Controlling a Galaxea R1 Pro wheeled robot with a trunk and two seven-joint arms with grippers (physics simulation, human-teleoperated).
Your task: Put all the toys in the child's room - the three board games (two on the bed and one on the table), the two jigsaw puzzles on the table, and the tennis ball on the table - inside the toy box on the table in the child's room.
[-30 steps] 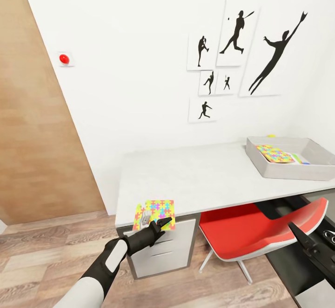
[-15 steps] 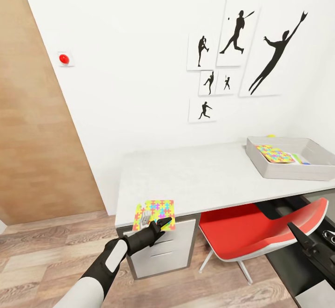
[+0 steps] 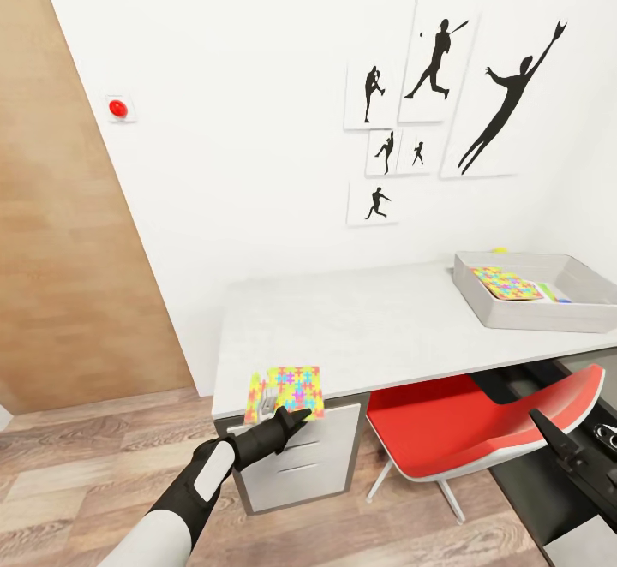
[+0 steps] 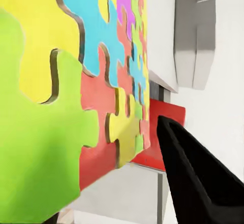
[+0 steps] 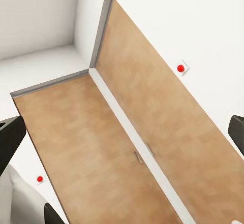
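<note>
Where the table (image 3: 368,327) ends, a jigsaw puzzle (image 3: 285,390) overhangs.

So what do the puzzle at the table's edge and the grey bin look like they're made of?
The puzzle looks like thin stiff card or board with a matte print: the left wrist view shows flat colours and dark cut grooves between pieces. The bin looks like moulded plastic, matte light grey, with sloped walls and rounded corners. Both are renders, so this is only how they look.

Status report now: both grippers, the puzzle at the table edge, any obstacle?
Left gripper at jigsaw puzzle, grip unclear. Right gripper low, idle. Toy box far right; red chair beneath.
</note>
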